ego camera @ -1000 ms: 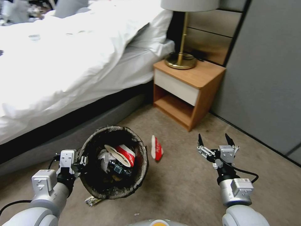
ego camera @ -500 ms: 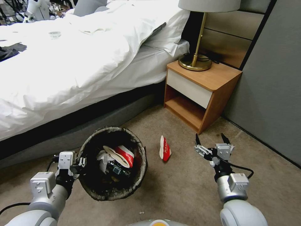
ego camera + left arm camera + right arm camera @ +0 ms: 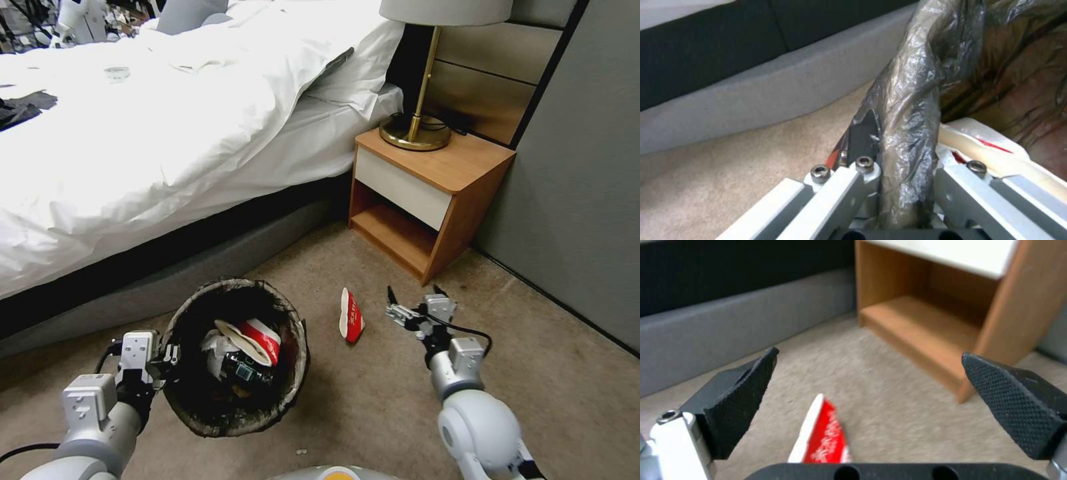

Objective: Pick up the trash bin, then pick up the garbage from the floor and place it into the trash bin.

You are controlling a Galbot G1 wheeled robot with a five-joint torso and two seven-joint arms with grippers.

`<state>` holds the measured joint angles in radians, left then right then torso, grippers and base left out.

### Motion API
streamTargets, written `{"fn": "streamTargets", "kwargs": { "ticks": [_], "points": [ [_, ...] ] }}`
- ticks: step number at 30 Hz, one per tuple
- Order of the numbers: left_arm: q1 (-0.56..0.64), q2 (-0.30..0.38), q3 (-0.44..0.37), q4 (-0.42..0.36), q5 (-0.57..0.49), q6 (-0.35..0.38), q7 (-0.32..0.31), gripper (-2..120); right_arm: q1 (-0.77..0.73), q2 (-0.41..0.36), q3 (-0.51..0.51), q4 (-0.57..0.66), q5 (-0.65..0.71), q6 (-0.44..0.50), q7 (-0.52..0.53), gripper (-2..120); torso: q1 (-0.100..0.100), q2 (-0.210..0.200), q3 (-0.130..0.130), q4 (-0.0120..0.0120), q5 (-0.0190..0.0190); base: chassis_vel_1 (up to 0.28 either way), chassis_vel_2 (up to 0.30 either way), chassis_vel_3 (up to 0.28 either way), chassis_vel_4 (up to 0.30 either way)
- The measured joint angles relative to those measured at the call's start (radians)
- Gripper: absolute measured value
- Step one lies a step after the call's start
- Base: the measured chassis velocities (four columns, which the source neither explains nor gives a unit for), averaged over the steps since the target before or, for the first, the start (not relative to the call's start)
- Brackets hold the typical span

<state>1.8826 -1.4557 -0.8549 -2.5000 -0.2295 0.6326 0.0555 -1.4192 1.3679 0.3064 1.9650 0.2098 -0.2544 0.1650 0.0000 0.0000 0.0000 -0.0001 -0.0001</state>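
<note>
Head view had the flattened red-and-white paper cup (image 3: 351, 315) lying on the floor (image 3: 373, 400), between the trash bin (image 3: 235, 358) and my right gripper (image 3: 415, 297), out from the open front of the nightstand (image 3: 427, 193) and near the bed (image 3: 167, 120) base. The cup lay thin, one long edge up, so I judged the clean way to take it was to centre the jaws across that narrow edge, come low until the tips nearly brushed the carpet, and close across the thin dimension rather than along its length; a high or off-centre close would likely just push it along the pile.

Right wrist view showed the jaws spread wide and empty, the cup's end just inside the gap, nearer one black textured pad (image 3: 740, 400) than the other, touching neither. I would have shifted to even that out before closing.

The bin was held off to my left, tilted so its mouth faced the camera, with a cup and white tissue already inside. My left gripper (image 3: 157, 352) was at the bin's left rim; in the left wrist view its jaws were clamped narrow on the bag-covered rim (image 3: 907, 133), liner bunched between them.
</note>
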Motion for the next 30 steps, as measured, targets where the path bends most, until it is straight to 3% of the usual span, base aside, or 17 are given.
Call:
{"fn": "streamTargets", "kwargs": {
  "ticks": [12, 17, 30],
  "points": [
    [0.012, -0.009, -0.011, 0.0, 0.003, 0.004, -0.015, 0, 0.295, 0.001, -0.206, -0.281, 0.21, -0.065, 0.069, 100, 0.0, 0.0, 0.0, 0.0003, 0.0001, 0.0, 0.0, 0.0, 0.0],
    [0.013, -0.012, -0.021, 0.0, 0.0, 0.005, -0.016, 0, 0.396, 0.017, -0.253, -0.426, 0.284, -0.085, 0.098, 100, 0.0, 0.0, 0.0, 0.0, 0.0, 0.0, 0.0, 0.0, 0.0],
    [0.017, -0.01, -0.03, 0.0, -0.007, 0.008, -0.016, 0, 0.523, 0.085, -0.3, -0.681, 0.31, -0.075, 0.14, 100, 0.0, 0.0, 0.0, 0.0, 0.0, 0.0, 0.0, 0.0, 0.0]
  ]
}}
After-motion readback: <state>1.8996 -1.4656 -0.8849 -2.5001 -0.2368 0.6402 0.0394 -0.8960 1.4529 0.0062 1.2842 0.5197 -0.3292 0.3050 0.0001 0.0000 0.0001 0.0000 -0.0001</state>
